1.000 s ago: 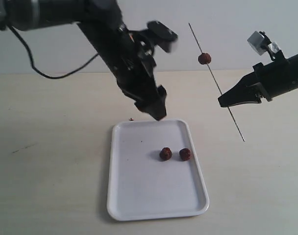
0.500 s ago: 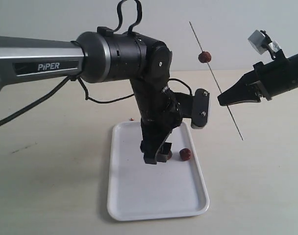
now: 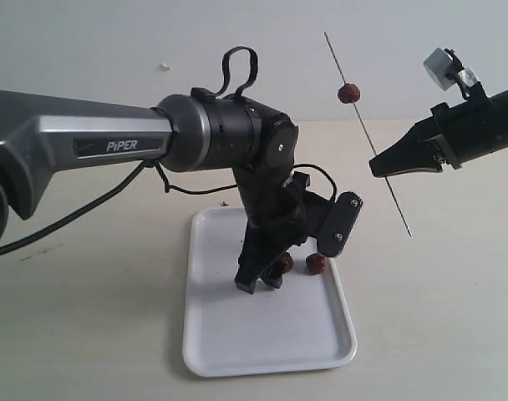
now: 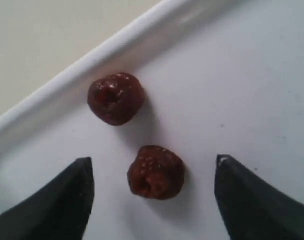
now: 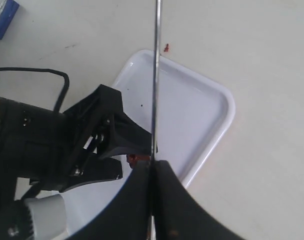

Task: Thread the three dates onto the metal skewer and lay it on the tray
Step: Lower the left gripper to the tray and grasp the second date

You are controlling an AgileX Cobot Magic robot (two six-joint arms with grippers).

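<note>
The white tray (image 3: 262, 334) lies on the table with two dates on it. My left gripper (image 3: 260, 282) is down over the tray and open, one date (image 4: 156, 172) lying between its fingers (image 4: 67, 200) and untouched. The second date (image 4: 115, 98) rests just beyond, near the tray's rim (image 4: 67, 80); the exterior view shows it too, as the date (image 3: 317, 264) right of the gripper. My right gripper (image 3: 378, 168) is shut on the metal skewer (image 3: 379, 159), held slanted in the air right of the tray. The third date (image 3: 348, 93) is threaded high on the skewer.
The left arm (image 3: 112, 146) stretches across from the left edge, its black cable (image 3: 62, 221) hanging in the air alongside. A tiny reddish crumb (image 5: 166, 48) lies on the table just outside the tray's far corner. The table (image 3: 438, 317) is pale beige.
My left arm swung down from above the tray's far edge to the dates and now straddles one with open fingers. The right gripper and skewer barely moved.
</note>
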